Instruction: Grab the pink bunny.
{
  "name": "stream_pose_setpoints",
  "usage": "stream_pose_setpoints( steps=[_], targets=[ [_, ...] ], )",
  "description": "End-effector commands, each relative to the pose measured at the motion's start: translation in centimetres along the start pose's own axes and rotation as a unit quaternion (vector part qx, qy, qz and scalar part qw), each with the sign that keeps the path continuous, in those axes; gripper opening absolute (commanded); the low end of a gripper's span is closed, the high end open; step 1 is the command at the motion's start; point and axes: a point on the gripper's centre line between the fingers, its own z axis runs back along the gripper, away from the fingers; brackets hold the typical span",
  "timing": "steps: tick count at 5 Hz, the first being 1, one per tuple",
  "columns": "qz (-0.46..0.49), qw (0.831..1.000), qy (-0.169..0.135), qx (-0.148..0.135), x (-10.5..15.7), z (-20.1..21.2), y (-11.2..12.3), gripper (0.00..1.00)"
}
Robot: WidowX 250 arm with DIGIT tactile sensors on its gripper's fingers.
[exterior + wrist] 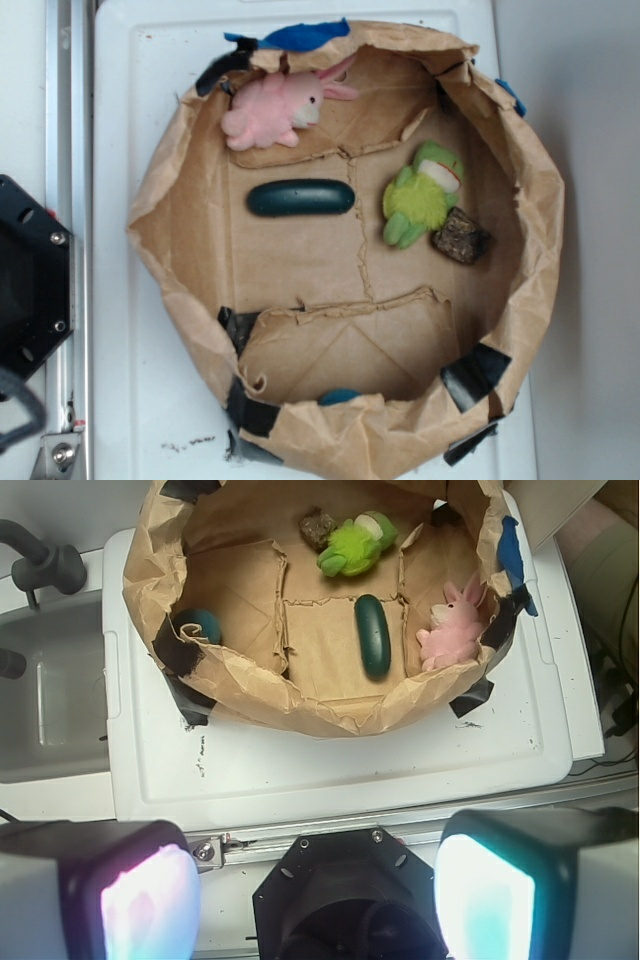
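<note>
The pink bunny (272, 108) is seen lying on its side inside the crumpled brown paper enclosure (160, 190), tucked against the wall in the exterior view's upper left, ears pointed toward the blue tape (305, 36) on the rim. Its fuzzy plush body looks soft and compressible, so a pinch across the torso would probably hold. A smooth, dark green oblong object (301, 197) is laid just below it, apart from it, and the lime-green plush (422, 195) rests further right, touching a dark, rough lump (461, 238). The paper walls are propped up with black tape (475, 373), presumably to keep the toys corralled on the white tabletop (130, 90).

In the wrist view, the gripper (318, 900) is held back beyond the tabletop's near edge, well apart from the bunny, pads spread wide with nothing between them. A teal item (200, 625) is half hidden by a paper fold; what it is cannot be told. The reach has not yet begun, it is judged.
</note>
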Motion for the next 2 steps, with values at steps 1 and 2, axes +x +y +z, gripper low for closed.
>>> stream_pose_setpoints(
  steps=[1, 2],
  targets=[
    [0.000, 1.000, 0.000, 0.000, 0.0, 0.0, 0.0, 1.00],
    [0.014, 1.000, -0.007, 0.019, 4.4, -1.6, 1.3, 1.00]
  ],
)
